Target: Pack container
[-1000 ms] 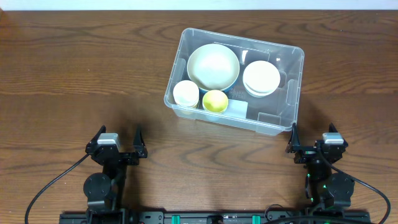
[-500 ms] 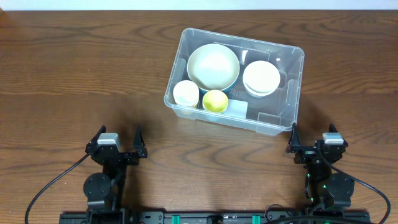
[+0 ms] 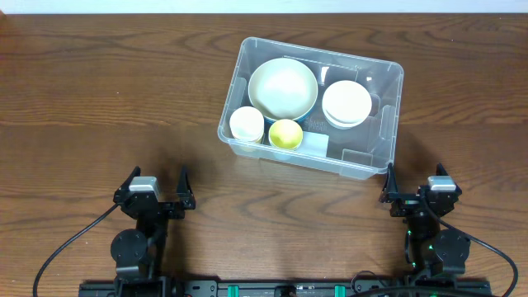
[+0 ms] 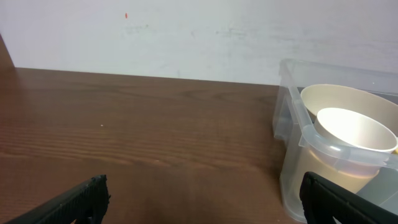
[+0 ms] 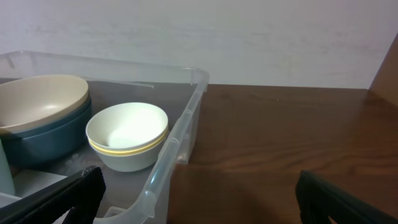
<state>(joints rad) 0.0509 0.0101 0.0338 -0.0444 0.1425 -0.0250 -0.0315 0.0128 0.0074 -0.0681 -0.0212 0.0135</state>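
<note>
The left gripper point(image 3: 158, 176) is sitting at the near edge of the table point(image 3: 99, 99) with its jaws spread fully wide, holding and touching nothing. Bare wood is lying in front of it and out to the left. The right gripper point(image 3: 415, 175) is likewise gaping wide and empty. Its inner finger is standing just beside the near right corner of the container point(image 3: 330, 55) — whether they are touching I cannot tell. The container is resting right of centre, slightly askew, carrying a large cream bowl point(image 3: 283, 82), a stack of white bowls point(image 3: 346, 103), a white cup point(image 3: 247, 124) and a yellow bowl point(image 3: 285, 134). Open tabletop is running along its right side — a narrower strip behind it.
</note>
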